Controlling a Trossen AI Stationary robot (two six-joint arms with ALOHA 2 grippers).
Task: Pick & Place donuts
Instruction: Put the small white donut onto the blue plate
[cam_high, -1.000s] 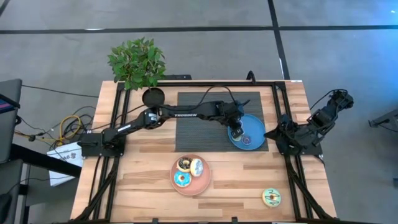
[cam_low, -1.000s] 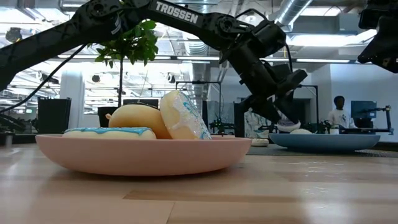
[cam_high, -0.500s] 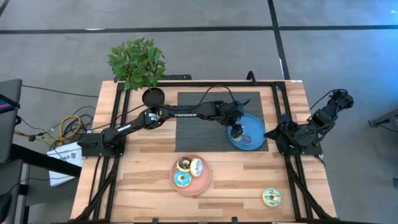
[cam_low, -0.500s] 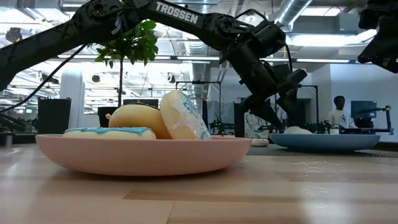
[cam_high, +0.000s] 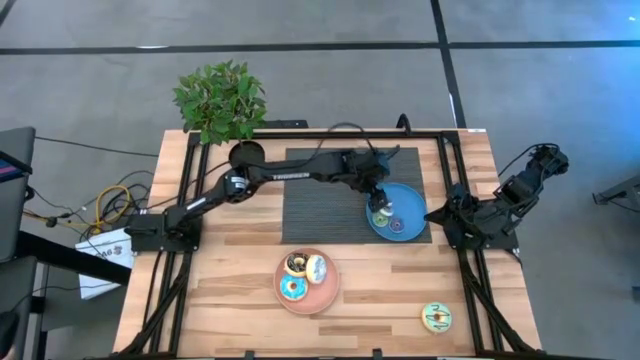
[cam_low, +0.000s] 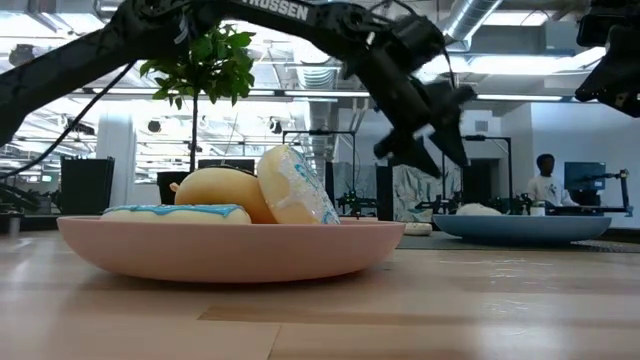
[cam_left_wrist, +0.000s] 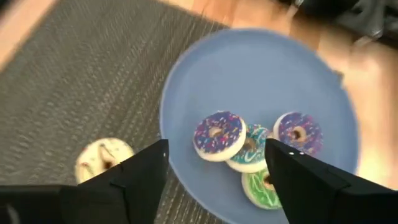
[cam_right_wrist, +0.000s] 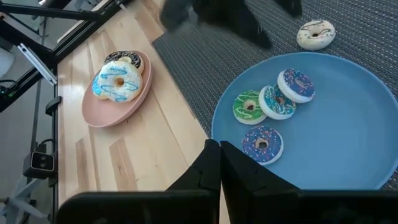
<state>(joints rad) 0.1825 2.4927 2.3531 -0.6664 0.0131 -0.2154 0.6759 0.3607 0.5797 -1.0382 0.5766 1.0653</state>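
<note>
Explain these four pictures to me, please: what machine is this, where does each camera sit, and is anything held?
Two dark robot arms work at a wooden table. One camera looks straight down, one sits at table height, one rides on each wrist. The left gripper hangs open and empty above the round blue plate, which holds four small frosted toy donuts. A cream donut lies on the dark ribbed mat. The pink plate holds three larger donuts. The right gripper waits shut at the table's right edge.

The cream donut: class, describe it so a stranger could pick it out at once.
Find the round blue plate on the dark ribbed mat. Just off its rim, alone on the mat, lies the cream donut. Unlike the four small frosted donuts on the plate, it is pale with dark streaks and sits on no plate.
</note>
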